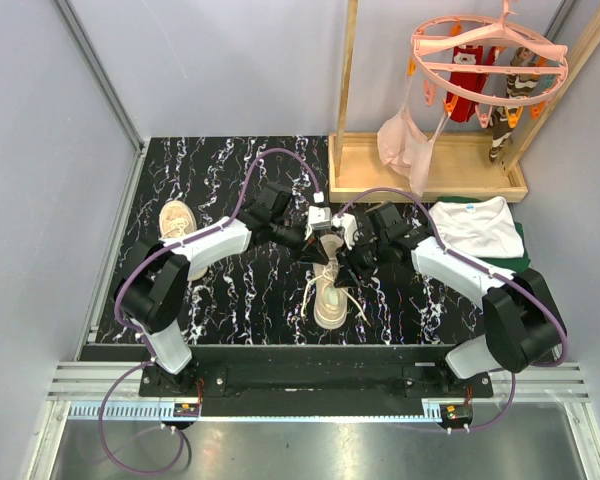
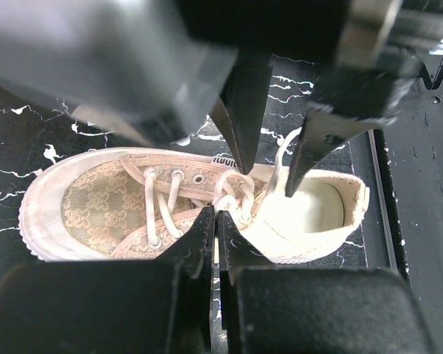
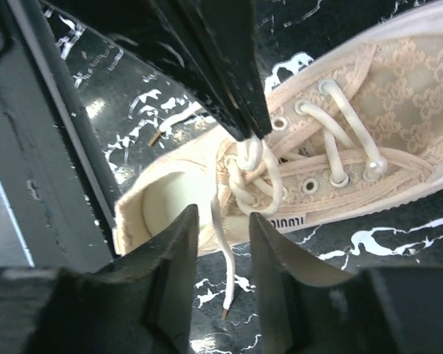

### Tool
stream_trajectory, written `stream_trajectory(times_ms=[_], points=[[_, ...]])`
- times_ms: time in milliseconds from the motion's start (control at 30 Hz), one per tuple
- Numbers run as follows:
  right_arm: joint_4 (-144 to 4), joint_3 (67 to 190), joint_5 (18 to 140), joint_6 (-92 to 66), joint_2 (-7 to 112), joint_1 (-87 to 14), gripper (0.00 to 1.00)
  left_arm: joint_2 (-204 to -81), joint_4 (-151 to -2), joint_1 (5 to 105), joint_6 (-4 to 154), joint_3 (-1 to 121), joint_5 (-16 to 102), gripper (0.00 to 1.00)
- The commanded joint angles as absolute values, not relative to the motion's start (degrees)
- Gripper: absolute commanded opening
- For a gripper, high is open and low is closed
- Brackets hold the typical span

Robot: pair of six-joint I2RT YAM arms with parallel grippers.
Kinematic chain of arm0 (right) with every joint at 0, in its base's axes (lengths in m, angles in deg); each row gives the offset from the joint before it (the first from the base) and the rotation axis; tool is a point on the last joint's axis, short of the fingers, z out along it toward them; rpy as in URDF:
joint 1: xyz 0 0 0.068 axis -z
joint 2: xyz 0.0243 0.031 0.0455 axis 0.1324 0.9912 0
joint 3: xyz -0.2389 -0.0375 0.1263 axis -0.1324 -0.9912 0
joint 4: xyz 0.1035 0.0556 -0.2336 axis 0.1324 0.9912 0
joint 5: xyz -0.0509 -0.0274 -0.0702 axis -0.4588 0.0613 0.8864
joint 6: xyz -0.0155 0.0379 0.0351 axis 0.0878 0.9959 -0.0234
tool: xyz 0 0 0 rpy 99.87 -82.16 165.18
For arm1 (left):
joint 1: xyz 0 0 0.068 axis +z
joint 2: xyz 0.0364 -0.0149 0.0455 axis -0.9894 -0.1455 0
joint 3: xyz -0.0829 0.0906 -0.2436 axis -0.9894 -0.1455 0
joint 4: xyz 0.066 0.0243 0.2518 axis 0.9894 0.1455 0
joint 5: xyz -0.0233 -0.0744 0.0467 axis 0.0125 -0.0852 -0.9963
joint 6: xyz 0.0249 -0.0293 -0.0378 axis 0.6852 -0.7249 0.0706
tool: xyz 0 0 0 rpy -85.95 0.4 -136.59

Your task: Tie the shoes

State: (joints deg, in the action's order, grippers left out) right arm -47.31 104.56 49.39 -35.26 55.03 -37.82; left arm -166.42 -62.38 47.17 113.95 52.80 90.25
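Seen from above, a cream sneaker lies near the middle of the black marbled table. Both arms reach in over it. The left pincer hangs at the sneaker's left side and the right pincer at its right, the two close together. A second sneaker lies well to the left of the first, partly under the left arm.

From the left wrist, the sneaker lies on its sole, toe to the left and heel opening to the right. The left pincer's fingers are clenched together on the white lace at the sneaker's top eyelets. The right pincer's two fingers stand apart on the far side of the sneaker.

From the right wrist, the right pincer is released. Its fingers are spread beside the heel opening, and a loose lace end hangs between them without being gripped. Across the sneaker, the left pincer pinches the lace just above the knotted part.
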Motion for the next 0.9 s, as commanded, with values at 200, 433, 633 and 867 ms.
stream_trajectory(times_ms=[200, 433, 633, 867], points=[[-48.80, 102.82, 53.09, -38.10, 52.37, -38.72, 0.00, -165.16, -64.83, 47.44, 113.75, 52.76, 90.55, 0.00], [-45.90, 102.21, 55.81, -38.53, 47.62, -38.28, 0.00, -164.45, -64.57, 47.88, 113.75, 52.41, 90.81, 0.00], [-41.95, 100.97, 55.99, -41.25, 47.09, -36.53, 0.00, -163.05, -64.57, 49.02, 113.49, 52.06, 91.08, 0.00], [-37.73, 101.94, 55.64, -45.91, 50.59, -36.35, 0.00, -160.77, -64.74, 49.55, 113.14, 50.04, 92.22, 0.00]])
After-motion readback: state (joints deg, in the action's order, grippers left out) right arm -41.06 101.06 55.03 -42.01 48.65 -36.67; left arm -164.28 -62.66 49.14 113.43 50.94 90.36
